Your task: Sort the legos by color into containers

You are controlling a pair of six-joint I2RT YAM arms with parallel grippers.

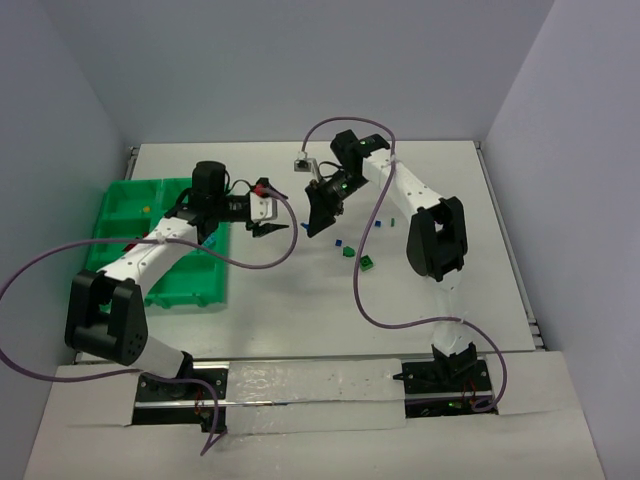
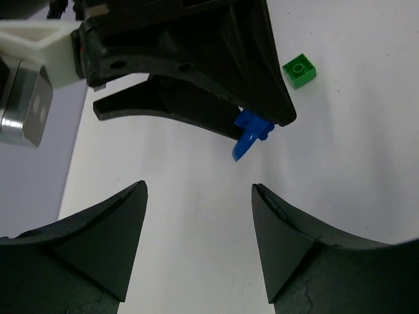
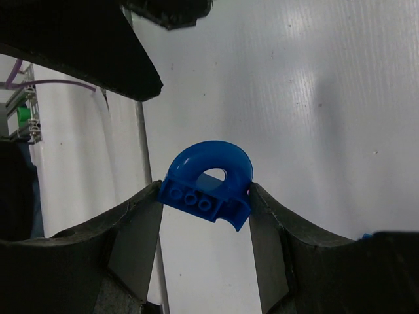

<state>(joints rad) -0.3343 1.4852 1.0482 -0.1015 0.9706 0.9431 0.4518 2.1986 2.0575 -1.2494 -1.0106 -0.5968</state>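
Lego sort on a white desk (image 1: 300,320): blue arch brick (image 3: 208,186) pinched at centre.
Far left, bright green compartment tray (image 1: 125,195) flat on the desk, contents too small to tell. Just right of it, left jaws spread wide, gripping nothing, tips pointed at the right jaws and near them. At centre, right jaws closed about halfway onto the blue arch brick, one finger pressed against each end, studs facing the wrist camera, arch curving away. Further right, loose on the desk and well apart from the tray: small blue piece (image 1: 340,241), green brick (image 1: 368,263), another blue bit (image 1: 378,224), tiny teal bit (image 1: 392,221).
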